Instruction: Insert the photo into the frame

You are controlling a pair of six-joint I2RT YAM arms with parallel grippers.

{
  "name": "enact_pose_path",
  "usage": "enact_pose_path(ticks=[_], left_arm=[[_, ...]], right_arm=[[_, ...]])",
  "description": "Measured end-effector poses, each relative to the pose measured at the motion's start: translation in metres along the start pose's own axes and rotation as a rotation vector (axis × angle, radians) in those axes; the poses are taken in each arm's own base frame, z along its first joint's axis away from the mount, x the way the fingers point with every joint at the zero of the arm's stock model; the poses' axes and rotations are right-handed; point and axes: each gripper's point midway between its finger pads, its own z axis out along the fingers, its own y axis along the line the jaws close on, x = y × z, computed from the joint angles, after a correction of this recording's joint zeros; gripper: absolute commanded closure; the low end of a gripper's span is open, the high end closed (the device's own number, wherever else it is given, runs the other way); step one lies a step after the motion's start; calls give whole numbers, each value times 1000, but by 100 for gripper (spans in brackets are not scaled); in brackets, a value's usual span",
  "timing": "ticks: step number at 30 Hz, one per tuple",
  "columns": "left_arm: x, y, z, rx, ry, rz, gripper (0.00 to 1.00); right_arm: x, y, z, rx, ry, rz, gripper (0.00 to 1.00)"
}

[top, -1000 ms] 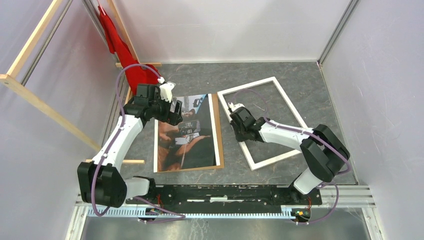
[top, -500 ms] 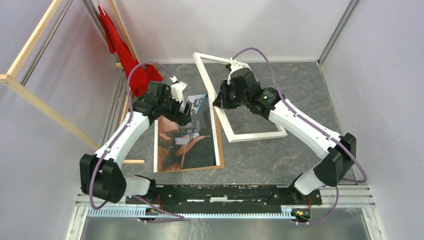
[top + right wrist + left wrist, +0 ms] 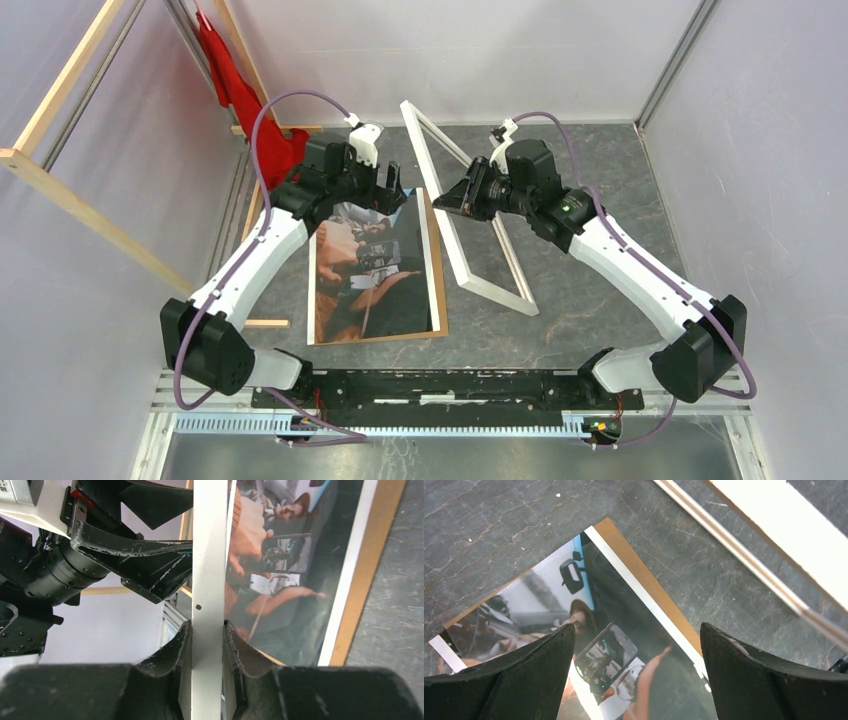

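Photo (image 3: 372, 270), a dark print of people and hands in brown, black and teal with a thin white border, lies face up on a brown board (image 3: 436, 280), left of centre on the grey table (image 3: 600, 170). Just to its right, the white frame (image 3: 495, 294) stands tilted on edge, one thin rail pinched by the right tool (image 3: 206, 635). The left tool (image 3: 636, 627) hovers above the photo's far corner, spread wide and holding nothing. A red cloth (image 3: 250, 110) hangs in the far left corner.
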Motion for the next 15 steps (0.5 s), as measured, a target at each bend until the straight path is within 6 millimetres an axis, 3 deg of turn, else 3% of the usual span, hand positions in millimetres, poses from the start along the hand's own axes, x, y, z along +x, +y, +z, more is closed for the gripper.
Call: enact_pose_path(ticks=[6, 13, 15], left_arm=[[-15, 2, 1, -37, -64, -61, 0], [-32, -6, 7, -53, -125, -72, 0], [-38, -9, 13, -60, -130, -63, 0]], right_arm=[[4, 8, 9, -113, -6, 114, 100], [2, 23, 5, -215, -21, 188, 100], [0, 27, 4, -235, -20, 202, 92]])
